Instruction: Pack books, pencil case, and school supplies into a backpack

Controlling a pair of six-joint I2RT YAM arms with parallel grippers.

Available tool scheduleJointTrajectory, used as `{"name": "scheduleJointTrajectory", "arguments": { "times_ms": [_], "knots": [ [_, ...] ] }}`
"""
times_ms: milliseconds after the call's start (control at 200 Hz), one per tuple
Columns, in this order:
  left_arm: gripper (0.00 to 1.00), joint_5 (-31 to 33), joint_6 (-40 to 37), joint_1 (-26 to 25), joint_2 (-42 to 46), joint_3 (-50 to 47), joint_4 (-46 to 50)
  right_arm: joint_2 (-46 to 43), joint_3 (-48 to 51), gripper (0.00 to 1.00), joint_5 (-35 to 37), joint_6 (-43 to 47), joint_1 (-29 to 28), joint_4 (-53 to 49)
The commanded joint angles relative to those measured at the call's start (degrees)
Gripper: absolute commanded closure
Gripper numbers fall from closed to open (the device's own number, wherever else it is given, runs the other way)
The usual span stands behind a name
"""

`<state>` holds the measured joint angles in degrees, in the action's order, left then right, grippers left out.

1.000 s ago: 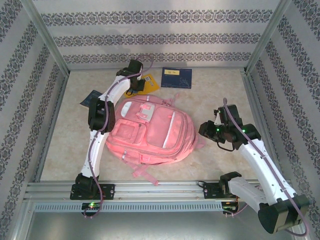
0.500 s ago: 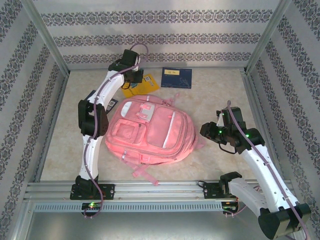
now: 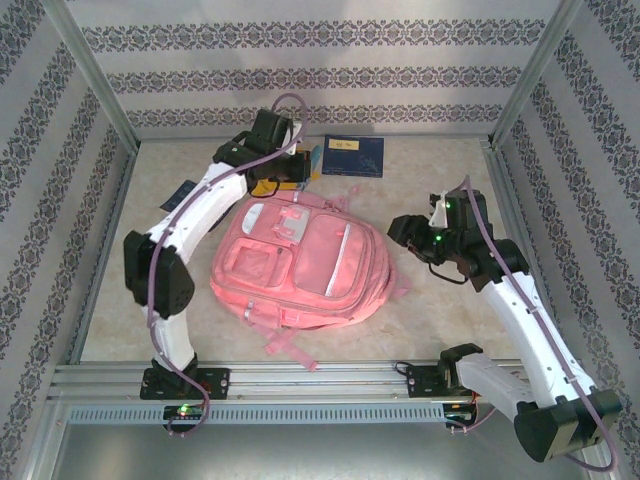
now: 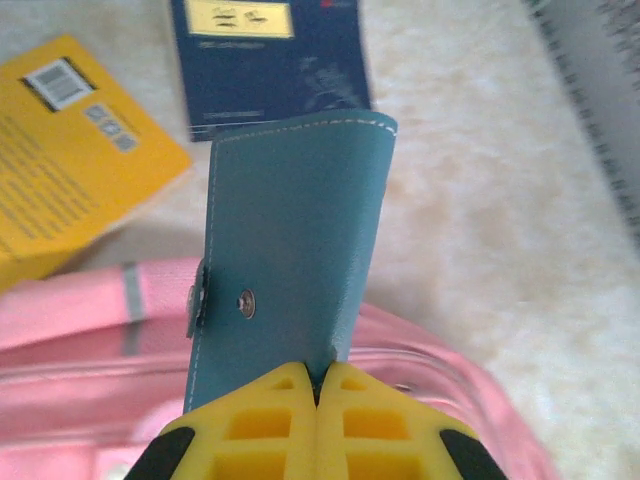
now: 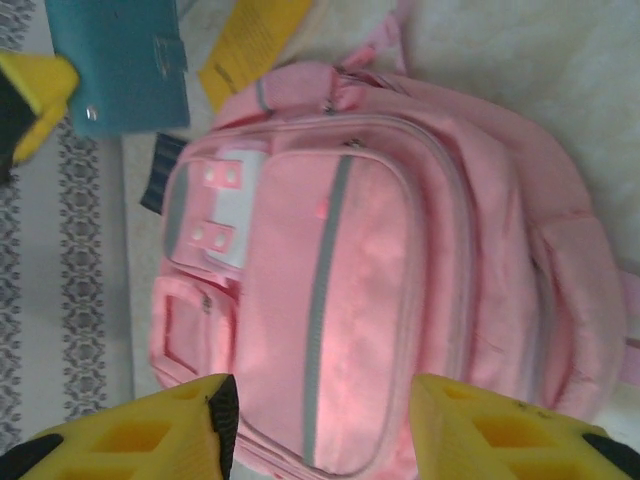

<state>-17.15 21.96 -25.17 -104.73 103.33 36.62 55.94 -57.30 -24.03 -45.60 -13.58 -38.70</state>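
The pink backpack (image 3: 300,255) lies flat in the middle of the table, front pockets up. My left gripper (image 4: 318,385) is shut on the lower edge of a teal book (image 4: 295,250) with a snap, held upright above the backpack's far end (image 4: 80,330). In the top view that gripper (image 3: 292,166) hovers at the backpack's top edge. A navy book with a yellow label (image 3: 353,156) and a yellow book (image 4: 70,150) lie on the table beyond. My right gripper (image 5: 325,400) is open over the backpack (image 5: 400,250), empty, to its right (image 3: 402,228). Pencil case and school supplies are out of view.
A dark blue patterned book (image 5: 158,175) pokes out by the backpack's left side. Patterned walls with metal posts (image 3: 95,90) close in the table on three sides. A metal rail (image 3: 300,375) runs along the near edge by the arm bases.
The left arm has swung right and lifted, carrying the teal book over the backpack's far end. The right gripper has opened wider and moved a little farther from the near edge.
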Motion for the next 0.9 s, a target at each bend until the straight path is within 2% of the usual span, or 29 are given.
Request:
{"name": "scheduleJointTrajectory", "arguments": {
  "times_ms": [0, 80, 205, 245, 445, 645, 894],
  "knots": [
    [1.0, -8.2, 8.7, -0.3, 6.5, -5.5, -8.5, 1.7, -2.0, 0.49, -3.4, -6.1, 0.8, 5.8],
    [1.0, -12.6, 13.0, -0.3, 10.4, -9.8, -13.3, 1.6, -0.6, 0.44, -4.5, -8.2, 1.0, 11.2],
    [1.0, -18.5, 21.9, -0.3, 15.2, -16.0, -22.7, 2.1, 1.3, 0.28, -8.2, -10.2, 1.5, 20.3],
    [1.0, -19.9, 25.9, -0.2, 16.4, -18.3, -27.1, 2.7, 2.0, 0.23, -10.0, -11.4, 1.5, 24.2],
    [1.0, -23.8, 46.2, -0.2, 20.3, -29.7, -51.1, 6.6, 4.4, 0.12, -15.9, -19.5, 1.7, 40.5],
    [1.0, -24.1, 57.9, -0.2, 22.3, -35.5, -65.3, 11.1, 5.8, 0.11, -17.8, -26.7, 1.8, 50.2],
    [1.0, -24.1, 64.9, -1.0, 24.7, -40.5, -72.8, 16.3, 5.8, 0.1, -19.0, -33.8, 1.3, 60.4]
  ]
}}
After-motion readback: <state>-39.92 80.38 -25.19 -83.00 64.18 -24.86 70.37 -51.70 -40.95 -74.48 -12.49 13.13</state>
